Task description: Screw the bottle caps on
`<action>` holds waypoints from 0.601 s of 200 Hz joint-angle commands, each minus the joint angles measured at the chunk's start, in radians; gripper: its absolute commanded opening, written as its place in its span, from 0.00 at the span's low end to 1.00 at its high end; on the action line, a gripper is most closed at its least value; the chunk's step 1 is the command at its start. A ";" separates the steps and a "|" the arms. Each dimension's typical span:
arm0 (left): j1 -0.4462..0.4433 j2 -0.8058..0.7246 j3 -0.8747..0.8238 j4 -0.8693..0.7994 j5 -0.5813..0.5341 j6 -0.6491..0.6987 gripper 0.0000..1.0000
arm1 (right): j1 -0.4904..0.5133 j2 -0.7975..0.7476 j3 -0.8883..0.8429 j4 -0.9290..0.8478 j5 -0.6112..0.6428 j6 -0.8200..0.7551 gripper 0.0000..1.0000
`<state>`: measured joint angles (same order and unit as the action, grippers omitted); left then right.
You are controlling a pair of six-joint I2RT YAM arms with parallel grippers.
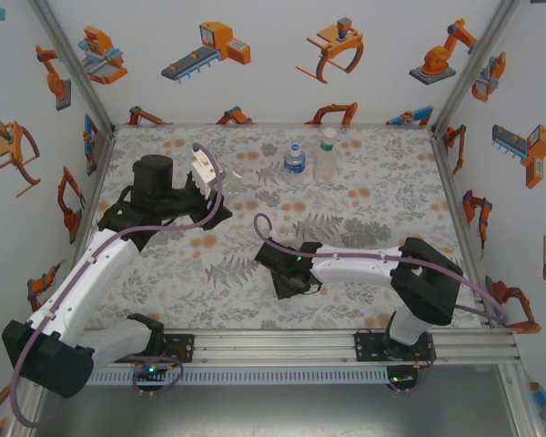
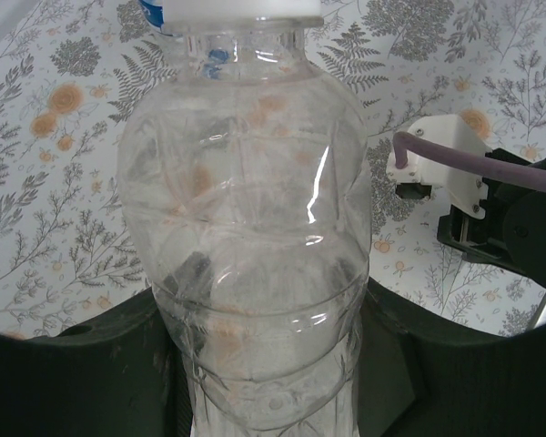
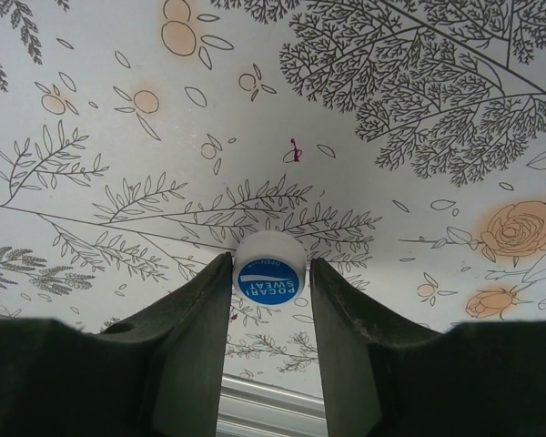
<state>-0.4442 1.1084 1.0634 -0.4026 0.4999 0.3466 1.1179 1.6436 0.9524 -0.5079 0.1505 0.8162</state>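
Note:
The clear unlabelled bottle (image 2: 255,237) sits between the dark fingers of my left gripper (image 2: 264,373), which is shut on its lower body. A white cap (image 2: 246,7) sits on its neck at the top edge of the left wrist view. My right gripper (image 3: 269,273) is low over the mat, part open around a white bottle cap (image 3: 269,269) with a blue printed top. In the top view, the left gripper (image 1: 205,182) is at the back left and the right gripper (image 1: 287,278) is near the middle. The blue-label bottle (image 1: 294,159) and the green-white-label bottle (image 1: 326,153), which wears a pale green cap, stand at the back.
The patterned mat (image 1: 364,218) covers the table between white walls. An aluminium rail (image 1: 346,344) runs along the near edge. The right arm's wrist, with its purple cable (image 2: 473,164), shows to the right of the held bottle.

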 commanded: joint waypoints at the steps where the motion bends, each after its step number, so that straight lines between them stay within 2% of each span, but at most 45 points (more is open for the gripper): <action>1: 0.005 -0.011 -0.005 0.027 0.034 -0.019 0.00 | 0.002 0.011 0.032 -0.017 0.018 0.012 0.39; 59: 0.004 -0.010 -0.010 0.024 0.045 -0.001 0.00 | 0.003 -0.032 0.022 -0.024 0.042 0.006 0.28; 90: 0.002 0.008 -0.006 0.010 0.102 0.033 0.00 | -0.013 -0.150 0.008 -0.019 0.060 -0.057 0.23; 120: -0.018 0.014 -0.002 -0.031 0.171 0.119 0.00 | -0.053 -0.322 0.009 -0.008 0.062 -0.196 0.19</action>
<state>-0.4454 1.1172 1.0618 -0.4057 0.5789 0.3752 1.0954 1.4578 0.9565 -0.5117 0.1768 0.7452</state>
